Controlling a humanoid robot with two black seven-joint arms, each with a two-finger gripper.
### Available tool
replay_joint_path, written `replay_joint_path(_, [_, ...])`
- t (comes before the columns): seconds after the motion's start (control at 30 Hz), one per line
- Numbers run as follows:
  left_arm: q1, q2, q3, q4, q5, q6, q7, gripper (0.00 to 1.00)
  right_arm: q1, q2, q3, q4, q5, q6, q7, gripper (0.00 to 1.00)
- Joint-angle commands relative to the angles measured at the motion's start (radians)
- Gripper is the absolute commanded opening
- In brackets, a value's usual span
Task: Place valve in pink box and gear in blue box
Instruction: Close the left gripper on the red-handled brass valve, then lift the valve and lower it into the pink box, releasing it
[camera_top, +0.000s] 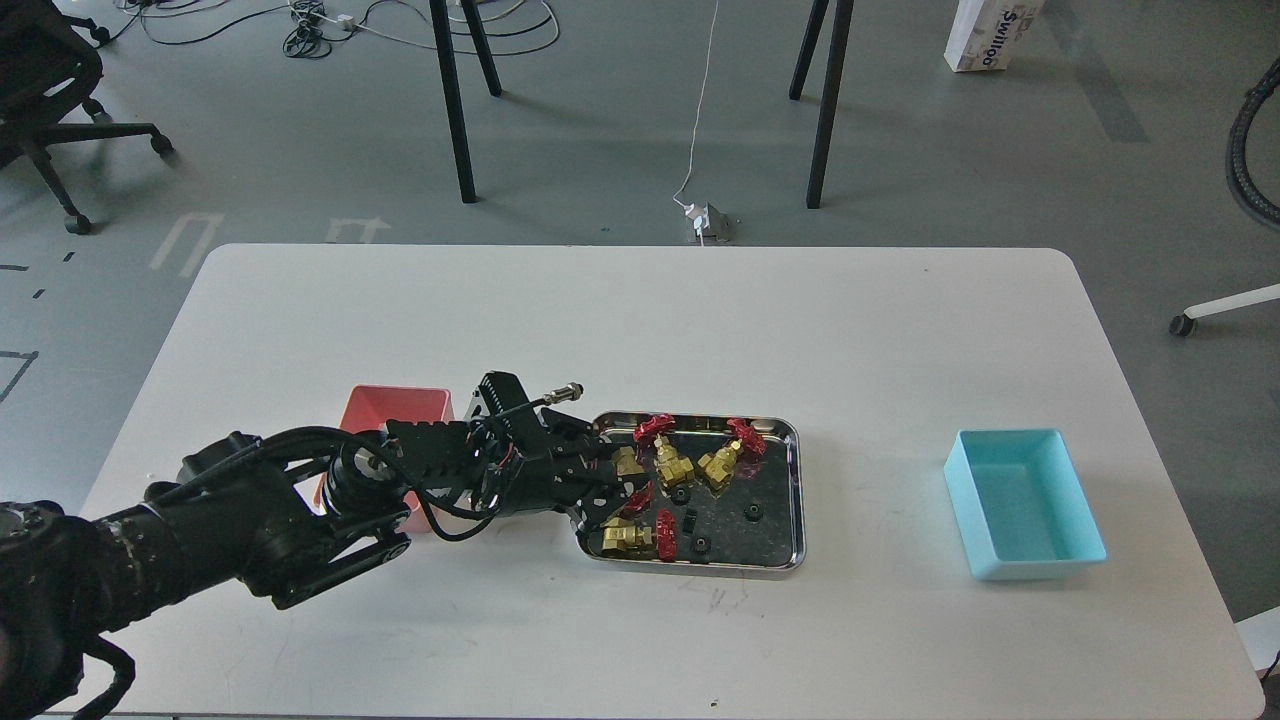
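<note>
Landmark: the steel tray (790, 470), shiny and rectangular, on the white surface (640, 330); every place below is given from it.
Hidden: the tray's left edge and left end lie under the dark mass of the left arm; the pink box (395, 410) is covered along its lower right side by the same arm.
Hard to make out: the left claw (612, 492) is dark against dark parts, and its two fingers cannot be separated by eye, so I cannot tell how wide it stands or whether it grips anything.
Right arm: out of view.
Valve nearest the claw: a brass valve (628, 463) at the tray's left end, partly covered by the claw, touching or just beside its tip; which of the two I cannot tell.
Other valves: one (668, 455) in the tray's upper middle, one (728, 456) just right of it, one (632, 536) at the tray's lower left corner, each with a red handwheel.
Gears: small black gears inside the tray, one (681, 494) near its centre, one (754, 513) toward its right, one (703, 544) by its lower rim; all apart from the claw.
Pink box: left of the tray, near it, on the surface.
Blue box (1025, 500): right of the tray, well apart, open and showing a bare floor.
</note>
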Motion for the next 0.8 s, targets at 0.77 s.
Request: replay_joint_path(0.77, [0.135, 0.632, -0.232, -0.417, -0.323, -0.022, 0.028, 0.26, 0.010, 0.042, 0.000, -0.073, -0.009, 0.000, -0.002, 0.99])
